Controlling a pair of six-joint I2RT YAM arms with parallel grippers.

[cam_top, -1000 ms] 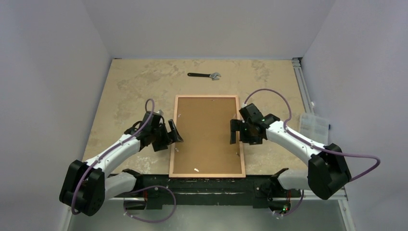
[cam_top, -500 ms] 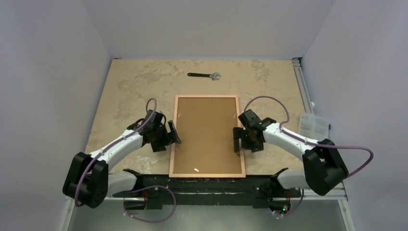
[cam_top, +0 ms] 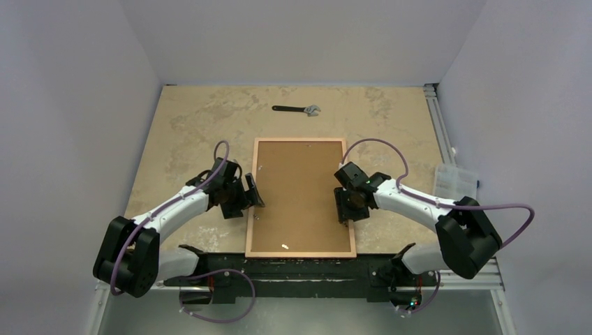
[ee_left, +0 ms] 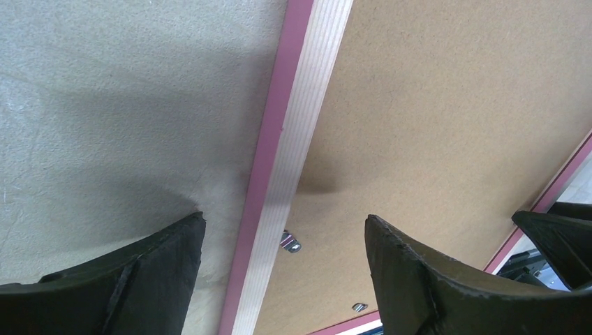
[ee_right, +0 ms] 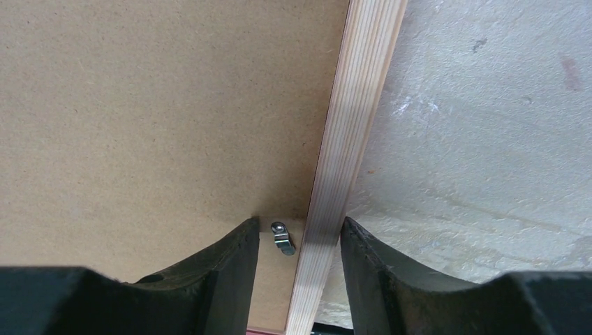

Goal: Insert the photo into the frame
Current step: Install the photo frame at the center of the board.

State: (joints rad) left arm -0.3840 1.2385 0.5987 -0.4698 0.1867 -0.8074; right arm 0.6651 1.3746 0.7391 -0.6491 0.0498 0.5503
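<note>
A single wrench [cam_top: 297,109] lies well beyond the far end of the frame [cam_top: 300,140], and one clear plastic box [cam_top: 455,183] sits off at the right edge of the surface [cam_top: 195,125]. Neither stands in the arms' way.

The one frame lies flat at the middle of the surface, its long axis running from the arms' bases toward the far wall and its near short end close to the near edge. Its wood-coloured back faces up, with a strip of pink showing along the outer side. One brown backing board [cam_top: 299,195] fills it.

The left pincer [ee_left: 284,222] is wide open over the frame's left rail, one finger above the bare surface and the other above the board, with two small metal clips [ee_left: 292,243] showing near it. The right pincer [ee_right: 299,223] stands partly open astride the right rail, clamped on nothing. One clip [ee_right: 282,239] sits between its fingers.
</note>
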